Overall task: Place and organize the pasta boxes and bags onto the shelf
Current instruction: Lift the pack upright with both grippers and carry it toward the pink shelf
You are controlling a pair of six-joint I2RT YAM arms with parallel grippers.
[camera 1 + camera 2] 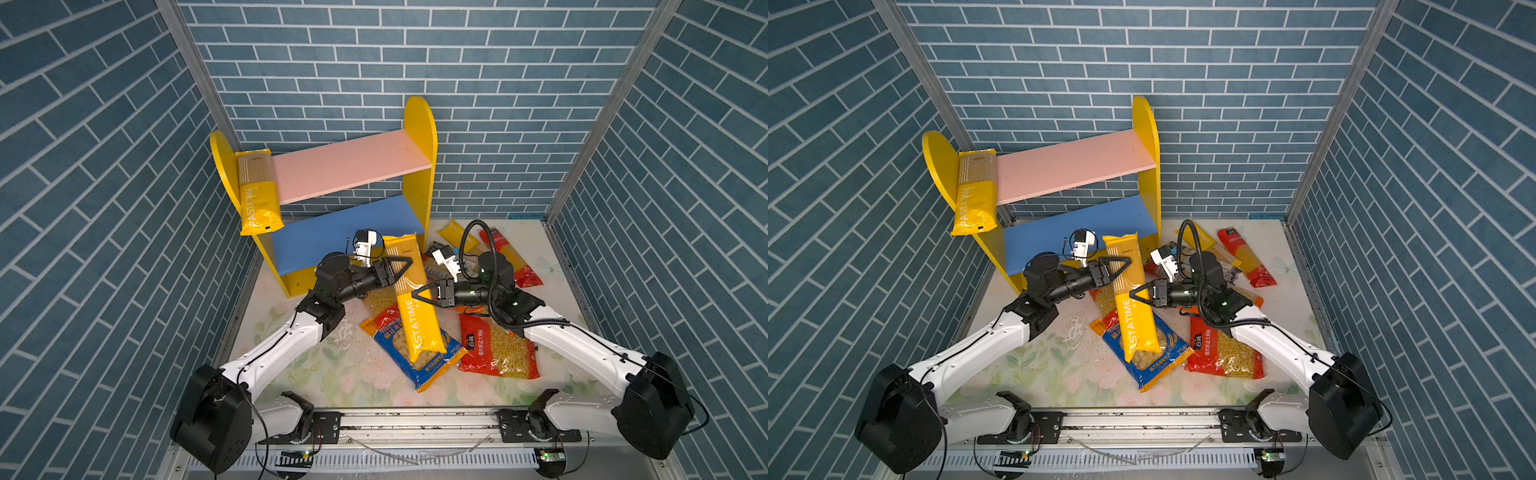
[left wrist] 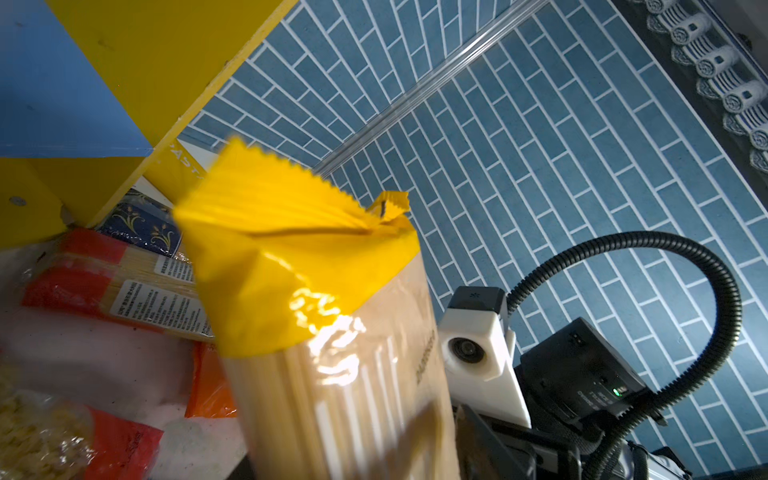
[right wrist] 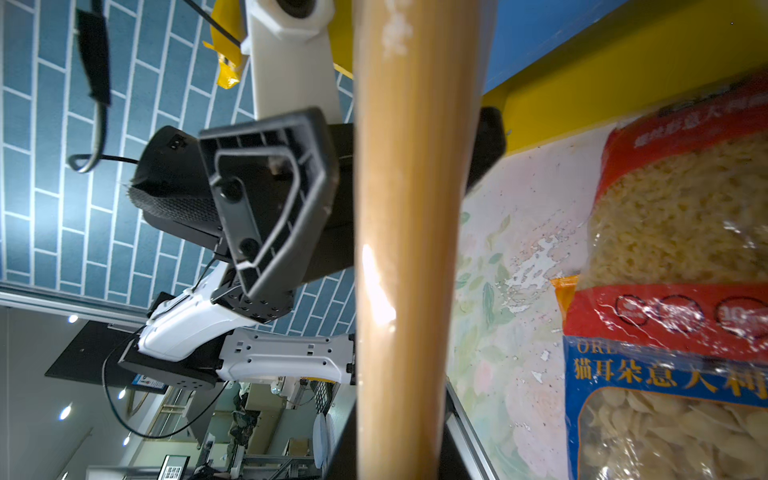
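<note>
A long yellow spaghetti pack (image 1: pixel 415 316) (image 1: pixel 1133 320) is held tilted above the table, its lower end over a blue short-pasta bag (image 1: pixel 395 345). My right gripper (image 1: pixel 424 293) (image 1: pixel 1140 295) is shut on the pack's middle from the right. My left gripper (image 1: pixel 401 268) (image 1: pixel 1117 268) straddles its upper part, one of its fingers (image 3: pixel 270 187) close beside the pack (image 3: pixel 411 249); whether it presses is unclear. The pack's crimped top (image 2: pixel 291 216) fills the left wrist view. The shelf (image 1: pixel 353 166) (image 1: pixel 1075 166) stands at the back, with another yellow pack (image 1: pixel 257 195) leaning at its left end.
A red short-pasta bag (image 1: pixel 494 349) lies right of the blue one. A red spaghetti pack (image 1: pixel 515 257) and a yellow one (image 1: pixel 457 235) lie at the back right beside the shelf. More packs lie under the arms. Blue brick walls close in three sides.
</note>
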